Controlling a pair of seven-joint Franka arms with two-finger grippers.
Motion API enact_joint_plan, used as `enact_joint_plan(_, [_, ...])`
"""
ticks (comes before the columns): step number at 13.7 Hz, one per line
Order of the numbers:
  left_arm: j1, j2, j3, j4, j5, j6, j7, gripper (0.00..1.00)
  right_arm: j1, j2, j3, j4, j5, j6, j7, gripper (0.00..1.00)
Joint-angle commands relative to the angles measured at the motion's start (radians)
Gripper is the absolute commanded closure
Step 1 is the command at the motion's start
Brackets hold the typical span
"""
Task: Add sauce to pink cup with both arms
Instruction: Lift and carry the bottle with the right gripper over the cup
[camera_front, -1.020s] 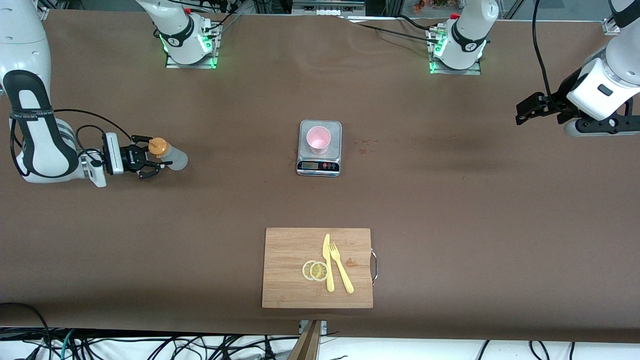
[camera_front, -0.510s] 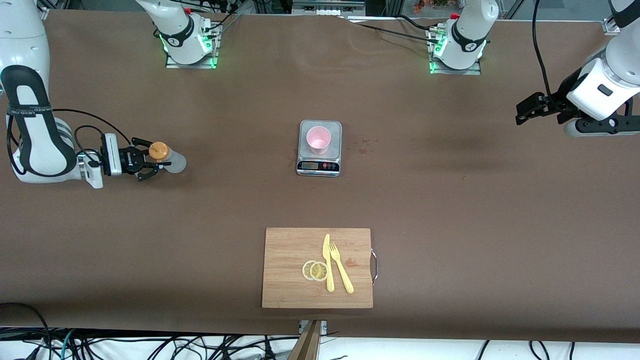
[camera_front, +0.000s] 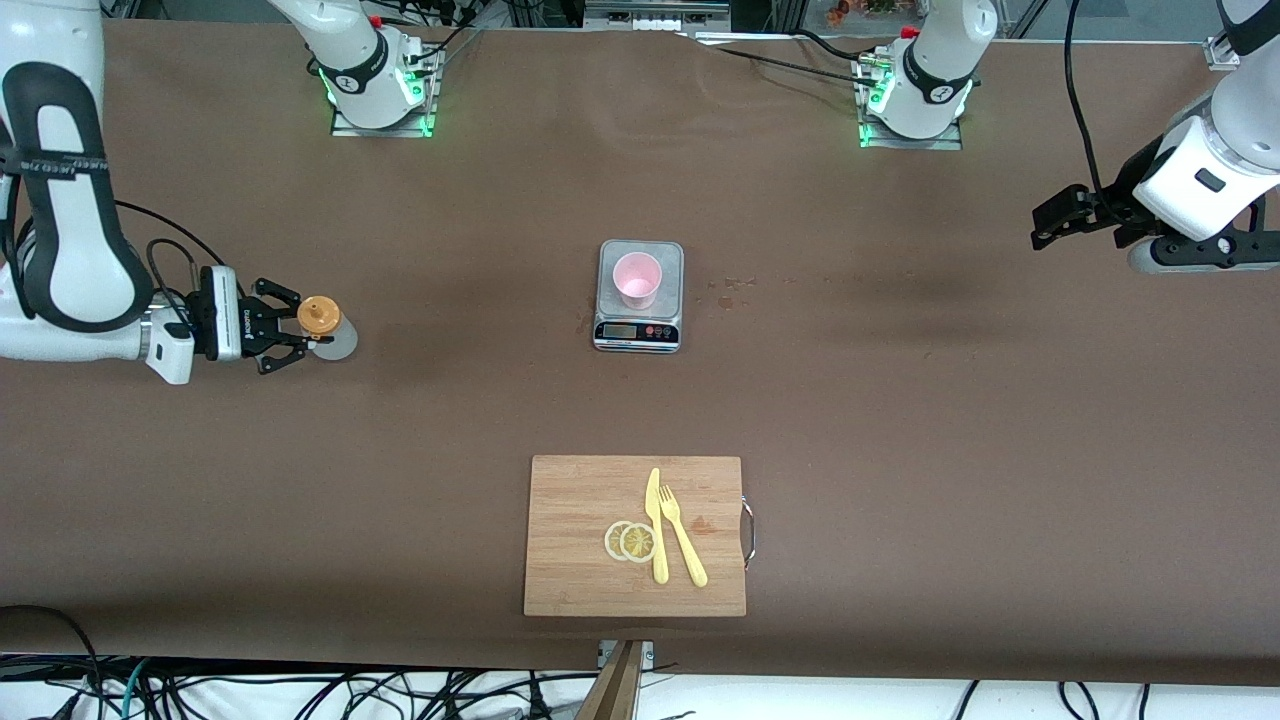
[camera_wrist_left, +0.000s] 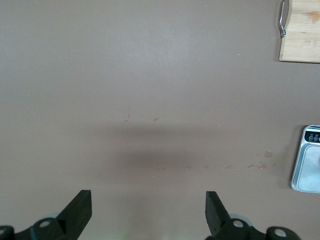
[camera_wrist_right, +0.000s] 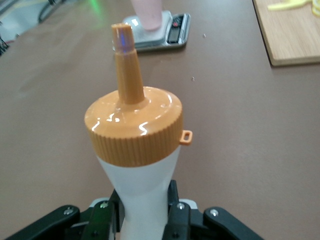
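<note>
Toward the right arm's end of the table, the right gripper (camera_front: 292, 336) is clamped on the sauce bottle (camera_front: 325, 327), its fingers (camera_wrist_right: 176, 210) pressed against the whitish body just below the orange cap (camera_wrist_right: 134, 127). Compared with a second ago, the bottle has been drawn a little farther toward that end of the table and has come more upright: earlier its body lay slanted out from the jaws toward the table's middle, now the cap sits almost directly over the body. The right arm's forearm has also risen. Seen from the right wrist, the bottle's long axis runs straight out from between the fingers, nozzle tip pointing away from the gripper, roughly toward the scale (camera_wrist_right: 165, 34) and the pink cup (camera_front: 636, 279) standing on it. The cup is well apart from the bottle, at the table's middle, upright.

The left gripper (camera_front: 1055, 218) waits over bare table at the left arm's end, jaws wide apart and holding nothing, unchanged. The cutting board (camera_front: 580, 520) with fork, knife and lemon slices is undisturbed.
</note>
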Motion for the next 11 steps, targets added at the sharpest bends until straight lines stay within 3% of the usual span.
enact_joint_plan(1, [0.009,0.001,-0.003,0.01,-0.019,-0.009,0.03,0.0,0.114,-0.076,-0.025,-0.018,-0.092,0.055,0.177,0.84])
enact_joint_plan(6, [0.01,0.001,-0.002,0.01,-0.019,-0.009,0.033,0.0,0.35,-0.111,-0.079,-0.009,-0.234,0.144,0.473,0.84])
enact_joint_plan(11, [0.01,0.001,-0.003,0.01,-0.019,-0.009,0.033,0.0,0.531,-0.108,-0.077,0.059,-0.409,0.144,0.774,0.84])
